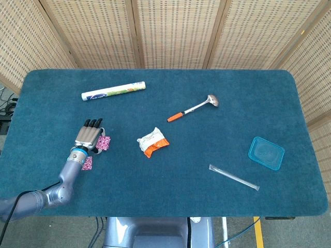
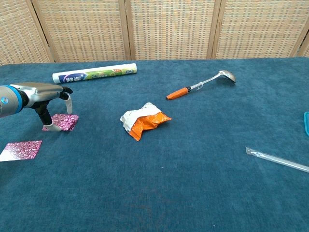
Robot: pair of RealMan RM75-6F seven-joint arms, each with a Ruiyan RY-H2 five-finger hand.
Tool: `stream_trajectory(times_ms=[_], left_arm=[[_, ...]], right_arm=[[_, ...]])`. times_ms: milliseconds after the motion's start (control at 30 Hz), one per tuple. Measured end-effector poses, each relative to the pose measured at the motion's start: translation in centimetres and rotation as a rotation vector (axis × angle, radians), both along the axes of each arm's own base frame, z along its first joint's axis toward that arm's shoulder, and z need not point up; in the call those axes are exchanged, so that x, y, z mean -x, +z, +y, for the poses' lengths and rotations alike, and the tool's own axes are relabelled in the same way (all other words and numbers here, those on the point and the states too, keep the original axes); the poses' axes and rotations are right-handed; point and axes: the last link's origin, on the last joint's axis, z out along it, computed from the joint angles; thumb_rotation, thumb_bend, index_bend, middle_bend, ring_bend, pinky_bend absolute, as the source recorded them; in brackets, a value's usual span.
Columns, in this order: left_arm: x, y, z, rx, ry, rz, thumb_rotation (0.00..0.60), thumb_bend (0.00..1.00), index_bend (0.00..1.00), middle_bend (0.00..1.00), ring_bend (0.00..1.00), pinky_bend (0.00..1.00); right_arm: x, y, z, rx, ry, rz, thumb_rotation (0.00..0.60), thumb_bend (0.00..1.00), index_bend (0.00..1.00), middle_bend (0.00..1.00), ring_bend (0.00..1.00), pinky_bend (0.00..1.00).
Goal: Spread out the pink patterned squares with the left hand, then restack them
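Observation:
Two pink patterned squares lie apart on the blue cloth at the left. One square [image 2: 63, 122] [image 1: 105, 143] lies flat under my left hand [image 2: 46, 95] [image 1: 89, 136], whose palm hovers level above it with fingers pointing down. A pale fingertip [image 2: 47, 119] touches this square's left corner, and another pale fingertip [image 2: 69, 105] hangs just above its far edge. The other square [image 2: 21, 150] [image 1: 87, 163] lies nearer the table's front, beside my forearm. My right hand shows in neither view.
A crumpled white and orange wrapper [image 2: 143, 120] lies right of the hand. A rolled tube [image 2: 94, 73] lies behind it. Further right are an orange-handled ladle [image 2: 200, 86], a clear straw [image 2: 277, 160] and a teal lid [image 1: 266, 153].

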Motion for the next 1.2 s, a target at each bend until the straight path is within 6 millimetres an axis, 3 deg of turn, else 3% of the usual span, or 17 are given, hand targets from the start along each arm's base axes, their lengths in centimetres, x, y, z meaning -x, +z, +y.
stream_trajectory(times_ms=[167,333,600,933,1200], left_arm=[[0.0,0.0,-0.1,0.002,0.000,-0.002,0.600,0.22,0.21,0.00,0.00,0.00],[-0.2,0.2,-0.3,-0.003,0.001,-0.025,0.600,0.22,0.19,0.00,0.00,0.00],[0.2,1.5,-1.5,-0.008,-0.029,-0.028,0.600,0.23,0.31,0.00,0.00,0.00],[3.4,4.2,-5.3,-0.014,-0.022,0.005,0.600,0.22,0.32,0.00,0.00,0.00],[5.1,5.2,-7.9,-0.036,-0.005,-0.013,0.600,0.22,0.33,0.00,0.00,0.00]], right_arm=[[0.0,0.0,0.0,0.001,0.000,0.001,0.600,0.01,0.30,0.26,0.00,0.00],[-0.1,0.0,0.0,0.002,0.003,0.002,0.600,0.01,0.30,0.26,0.00,0.00],[-0.1,0.0,-0.2,-0.004,0.009,0.000,0.600,0.01,0.30,0.26,0.00,0.00],[-0.4,-0.5,-1.2,-0.029,0.034,-0.007,0.600,0.01,0.30,0.26,0.00,0.00],[-0.4,-0.8,-1.7,-0.041,0.048,-0.013,0.600,0.01,0.30,0.26,0.00,0.00]])
